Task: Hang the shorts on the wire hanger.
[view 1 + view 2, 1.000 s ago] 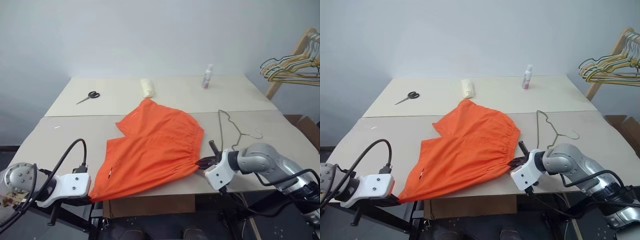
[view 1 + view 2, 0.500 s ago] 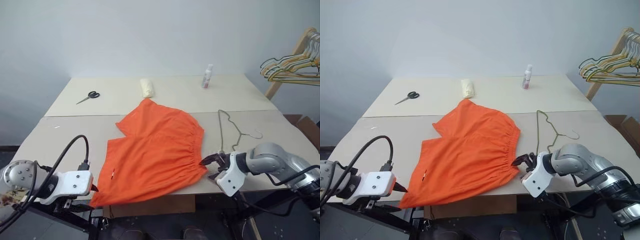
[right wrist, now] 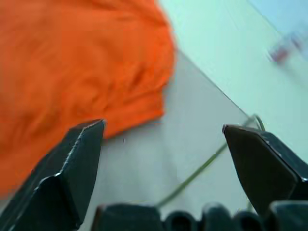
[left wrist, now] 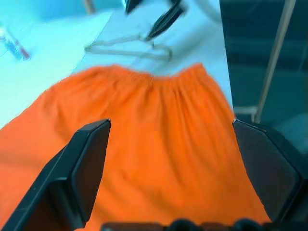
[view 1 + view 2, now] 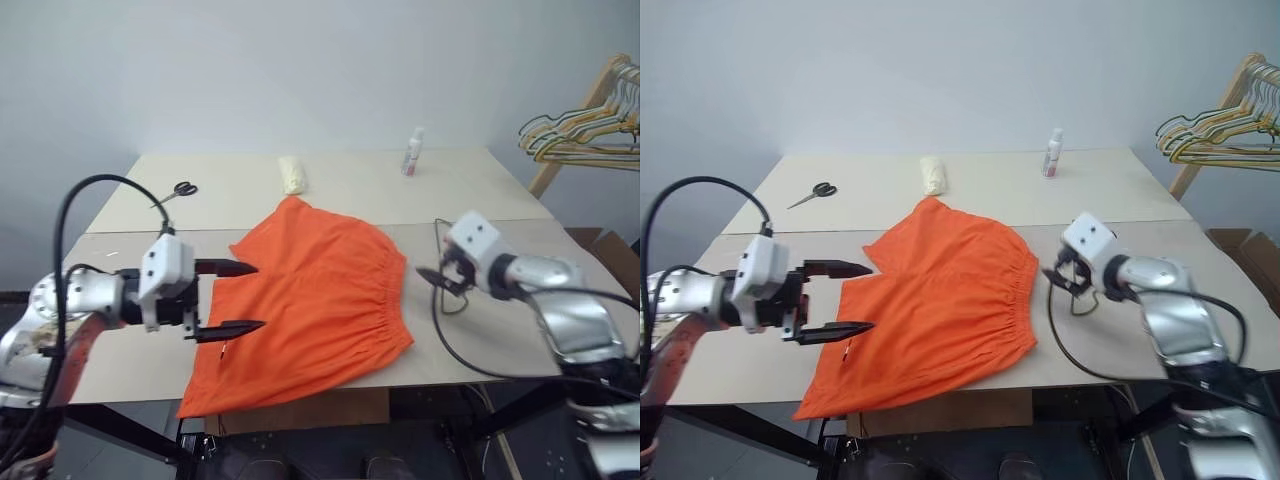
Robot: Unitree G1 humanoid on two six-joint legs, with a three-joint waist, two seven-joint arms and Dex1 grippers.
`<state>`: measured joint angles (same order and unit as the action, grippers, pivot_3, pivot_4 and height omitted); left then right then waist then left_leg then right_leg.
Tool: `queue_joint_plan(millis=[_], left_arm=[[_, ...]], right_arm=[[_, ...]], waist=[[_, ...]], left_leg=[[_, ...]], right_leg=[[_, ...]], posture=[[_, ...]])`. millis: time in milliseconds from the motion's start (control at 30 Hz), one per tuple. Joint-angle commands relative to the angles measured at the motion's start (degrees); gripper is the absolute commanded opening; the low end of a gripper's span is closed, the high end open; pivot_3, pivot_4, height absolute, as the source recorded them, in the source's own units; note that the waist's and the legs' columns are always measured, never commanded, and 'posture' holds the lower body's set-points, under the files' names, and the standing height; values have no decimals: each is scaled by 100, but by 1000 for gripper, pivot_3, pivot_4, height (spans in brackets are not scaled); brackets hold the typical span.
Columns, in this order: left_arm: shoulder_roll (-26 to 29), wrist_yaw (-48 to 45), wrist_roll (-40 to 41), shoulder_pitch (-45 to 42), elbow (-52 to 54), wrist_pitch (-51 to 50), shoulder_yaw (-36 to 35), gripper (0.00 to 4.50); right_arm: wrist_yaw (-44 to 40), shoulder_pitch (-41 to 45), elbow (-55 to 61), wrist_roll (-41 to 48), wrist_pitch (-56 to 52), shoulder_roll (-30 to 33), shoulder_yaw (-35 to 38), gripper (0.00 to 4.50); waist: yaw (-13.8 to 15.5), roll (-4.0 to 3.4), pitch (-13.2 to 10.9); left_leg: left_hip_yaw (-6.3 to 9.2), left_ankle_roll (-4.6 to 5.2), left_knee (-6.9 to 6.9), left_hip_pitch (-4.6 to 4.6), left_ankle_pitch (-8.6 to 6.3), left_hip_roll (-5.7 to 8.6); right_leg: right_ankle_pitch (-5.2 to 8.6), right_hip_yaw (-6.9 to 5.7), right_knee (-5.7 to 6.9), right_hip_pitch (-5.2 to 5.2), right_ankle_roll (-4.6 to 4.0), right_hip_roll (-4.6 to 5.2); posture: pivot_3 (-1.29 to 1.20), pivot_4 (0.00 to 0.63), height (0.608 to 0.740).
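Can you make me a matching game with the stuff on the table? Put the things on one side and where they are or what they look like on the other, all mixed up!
Things:
1. shorts
2. scissors
3. wire hanger
4. small bottle

Clues:
A. standing upright near the table's far edge
B. thin and olive-green, lying beside the waistband
C. bright orange, spread flat in the middle
D. lying on the far left part of the table

Pairs: 1-C, 2-D, 3-B, 4-A

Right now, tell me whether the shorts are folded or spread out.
Spread out. The shorts lie flat on the table, waistband toward the wire hanger, one hem corner overhanging the near edge. Neither gripper holds them.
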<state>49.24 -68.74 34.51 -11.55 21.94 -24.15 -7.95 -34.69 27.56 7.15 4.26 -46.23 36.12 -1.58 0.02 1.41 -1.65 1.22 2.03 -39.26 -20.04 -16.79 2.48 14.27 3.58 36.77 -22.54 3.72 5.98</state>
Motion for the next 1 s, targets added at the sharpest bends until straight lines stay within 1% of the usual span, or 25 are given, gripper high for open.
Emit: queue_joint_plan(millis=[33,100,233,433,600,733,800,1000], left_arm=[[-30,26,99,-138,127,-57,113,4382],[-65,21,62,-174,145,-30,249,4382],[-169,84,99,-312,127,1,340,4382],[-220,99,84,-413,82,28,366,4382],[-231,93,29,-383,84,96,401,4382],[-232,77,-85,-358,79,174,461,4382],[-243,74,-117,-353,81,191,473,4382],[-247,72,-208,-314,45,273,487,4382]], right_arm=[[961,286,-41,-7,-1101,-634,495,4500],[1570,377,-287,-169,-1307,-1158,551,4500],[2290,492,-756,-290,-1287,-1752,725,4500],[2693,553,-1217,-148,-1161,-2050,1052,4500],[2607,446,-1365,-72,-1273,-1975,1033,4500],[2501,395,-1360,142,-1599,-1913,1251,4500],[2474,265,-1283,86,-1673,-1759,1178,4500],[2344,-269,-854,104,-1896,-1255,1285,4500]], waist=[[-16,0,1],[-21,1,2],[-79,0,2],[-172,-2,2],[-272,-2,2],[-293,-2,1],[-282,-2,2],[-215,-2,2]], left_leg=[[2,-2,0,-13,-1,1],[3,-12,0,-37,2,4],[4,-24,0,-64,9,11],[5,-24,0,-61,10,11],[5,-23,0,-54,10,10],[4,-22,0,-52,9,4],[4,-22,0,-52,9,4],[5,-21,0,-51,9,4]], right_leg=[[0,-1,0,-14,0,0],[-1,-1,2,-44,-1,1],[-2,0,9,-71,-2,5],[-2,0,12,-71,-2,2],[-2,1,16,-65,-2,-1],[-1,4,16,-63,-2,-8],[-2,4,16,-62,-2,-9],[-1,2,10,-56,-2,-8]], posture=[[-8,0,740],[-15,0,740],[-9,0,740],[2,0,740],[1,0,740],[2,0,740],[4,0,740],[5,0,740]])
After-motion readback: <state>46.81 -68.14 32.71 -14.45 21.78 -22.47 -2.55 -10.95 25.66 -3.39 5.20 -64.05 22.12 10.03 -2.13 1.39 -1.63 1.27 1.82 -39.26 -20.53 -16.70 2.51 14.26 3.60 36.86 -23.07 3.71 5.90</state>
